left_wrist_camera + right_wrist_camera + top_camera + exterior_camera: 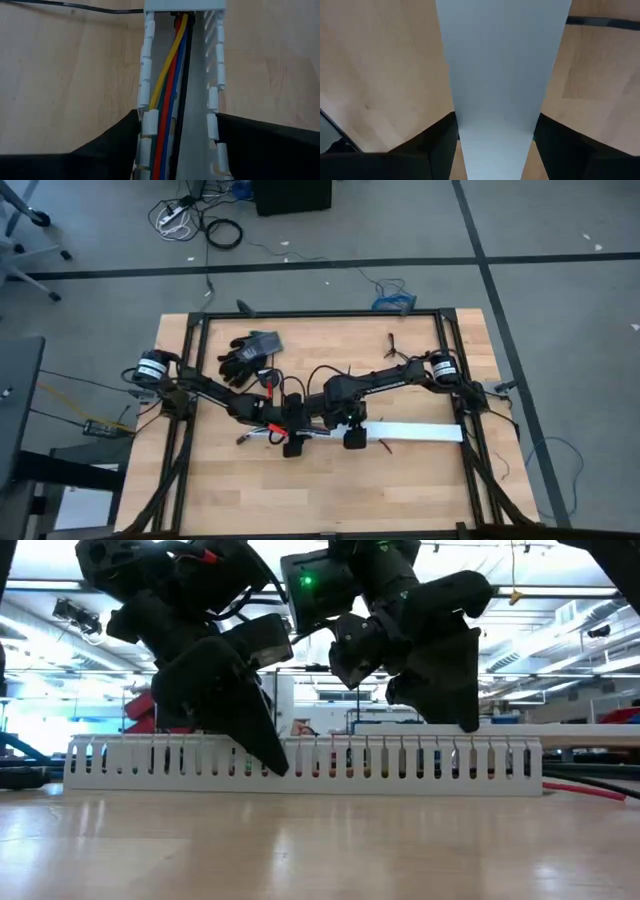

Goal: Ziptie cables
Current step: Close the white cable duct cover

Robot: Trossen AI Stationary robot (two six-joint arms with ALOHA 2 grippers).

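Both tools sit mid-worktop, side by side over the white slotted channel [415, 430], which lies lengthwise toward the worktop's right edge.

Left tool [291, 446]: fingers [110, 150] spread wide, one on each side of the channel's open section. Can't tell if they touch the walls. Nothing else between them besides channel and wires.

Cables [172, 75] run inside that open channel: yellow, red, blue, black strands packed together along its length, per left wrist view. In the high view I only catch a bit of dark cable poking out by the channel's left end, under the left arm.

Right tool [354, 438]: fingers [425, 150] also spread, straddling the channel where a plain white cover [502, 65] closes it. Looks like they flank it closely; contact not clear.

Low view: both tools come down onto the channel top, left tool's tip reaching down across the slotted wall.

Ziptie [70, 6]: thin black strap lying flat on the wood beside the channel, apart from both tools.

Black gloves [248, 353] rest near the far edge, left of centre. Small black forked clip [395, 346] near the far edge, right side.
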